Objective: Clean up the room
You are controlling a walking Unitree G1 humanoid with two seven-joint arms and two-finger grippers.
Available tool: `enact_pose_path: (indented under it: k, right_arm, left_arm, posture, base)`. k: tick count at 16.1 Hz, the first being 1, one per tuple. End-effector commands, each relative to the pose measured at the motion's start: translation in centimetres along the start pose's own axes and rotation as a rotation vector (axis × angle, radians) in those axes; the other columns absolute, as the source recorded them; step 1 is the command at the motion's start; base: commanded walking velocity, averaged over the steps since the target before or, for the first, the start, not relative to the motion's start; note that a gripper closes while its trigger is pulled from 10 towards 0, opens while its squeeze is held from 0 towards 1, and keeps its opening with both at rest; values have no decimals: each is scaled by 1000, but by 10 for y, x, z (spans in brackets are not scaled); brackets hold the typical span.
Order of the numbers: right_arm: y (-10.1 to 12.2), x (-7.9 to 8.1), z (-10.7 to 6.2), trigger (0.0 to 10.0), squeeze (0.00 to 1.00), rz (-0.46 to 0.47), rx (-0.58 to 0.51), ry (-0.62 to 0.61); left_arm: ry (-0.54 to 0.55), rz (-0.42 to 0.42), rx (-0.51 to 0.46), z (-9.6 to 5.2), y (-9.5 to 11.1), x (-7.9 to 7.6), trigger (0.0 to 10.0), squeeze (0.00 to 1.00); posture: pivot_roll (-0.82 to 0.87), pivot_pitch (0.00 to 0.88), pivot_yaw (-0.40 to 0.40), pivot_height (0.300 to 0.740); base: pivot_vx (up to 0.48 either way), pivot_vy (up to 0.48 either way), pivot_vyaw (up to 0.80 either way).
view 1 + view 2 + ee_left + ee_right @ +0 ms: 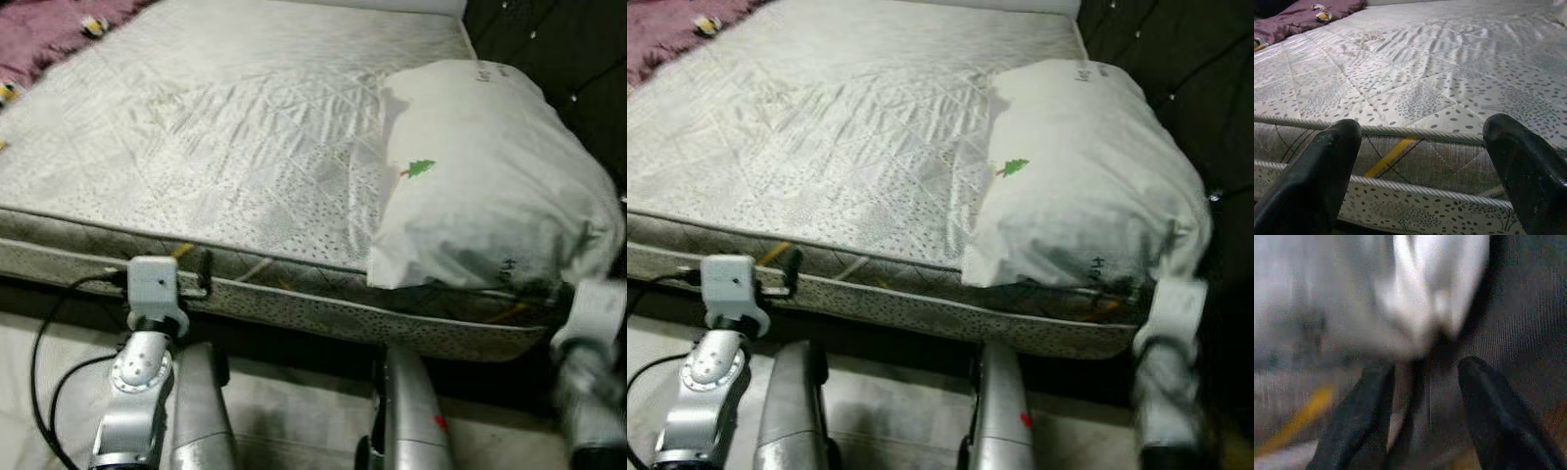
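Purple blanket (39,34) at the mattress's (225,137) far left corner, left gripper (1420,166) spread wide at the mattress's near edge, white pillow (480,181) on the mattress's right end, right gripper (1422,396) blurred at the pillow's near corner, fingers parted, grasp unclear.

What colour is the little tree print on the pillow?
Green, with a small red bit at its base, on the white pillow. The tree print shows best in the left eye view.

The pillow (480,186) bears small dark lettering, too blurred to read.
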State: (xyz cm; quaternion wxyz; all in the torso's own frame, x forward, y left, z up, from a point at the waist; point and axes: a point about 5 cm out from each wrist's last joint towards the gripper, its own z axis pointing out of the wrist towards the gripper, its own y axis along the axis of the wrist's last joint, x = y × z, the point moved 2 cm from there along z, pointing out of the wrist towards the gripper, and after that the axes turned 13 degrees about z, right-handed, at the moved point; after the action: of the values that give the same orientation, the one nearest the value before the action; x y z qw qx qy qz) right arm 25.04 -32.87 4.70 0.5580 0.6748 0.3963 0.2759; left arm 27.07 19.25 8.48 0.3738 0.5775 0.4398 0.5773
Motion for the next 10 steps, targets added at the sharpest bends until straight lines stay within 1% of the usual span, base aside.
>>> enact_pose_path:
  k: [1,2,3,4,5,6,7,8,9,10]
  right_arm:
    - [26,8,3,10000,1000,-1,-113,22]
    - [46,21,1,10000,1000,-22,-207,55]
    - [80,37,2,10000,1000,-41,-342,89]
    - [120,55,3,10000,1000,-53,-480,114]
    - [158,81,-4,10000,1000,-93,-628,182]
    - [171,100,-11,10000,1000,-106,-685,240]
    - [172,118,-12,10000,1000,-89,-680,303]
    - [165,143,-12,10000,1000,-69,-631,411]
    - [153,164,-11,10000,1000,-38,-549,484]
    - [127,187,-4,10000,1000,-12,-363,547]
  left_arm:
    - [8,-4,-11,0,3,2,10000,0]
    - [3,-1,-2,-3,0,1,10000,0]
    - [-11,2,6,-5,-2,-1,10000,0]
    - [-26,3,3,-5,-1,-5,10000,0]
    - [-24,6,-5,-3,2,-6,10000,0]
    - [-5,1,-9,-1,4,-2,10000,0]
    - [14,-4,-7,0,4,2,10000,0]
    - [18,-2,-6,1,4,3,10000,0]
    - [17,2,-6,1,4,3,10000,0]
    - [16,6,-6,0,4,4,10000,0]
  posture:
    - [40,0,-54,483]
    - [34,0,-48,483]
    - [30,0,-45,483]
    - [30,0,-45,483]
    - [30,0,-43,483]
    - [31,0,-44,483]
    - [46,0,-51,483]
    - [52,0,-53,483]
    - [64,0,-57,483]
    - [71,0,-60,483]
  base:
    - [0,0,0]
    - [0,0,0]
    - [0,0,0]
    - [0,0,0]
    - [0,0,0]
    - [0,0,0]
    - [0,0,0]
    - [0,0,0]
    - [0,0,0]
    - [0,0,0]
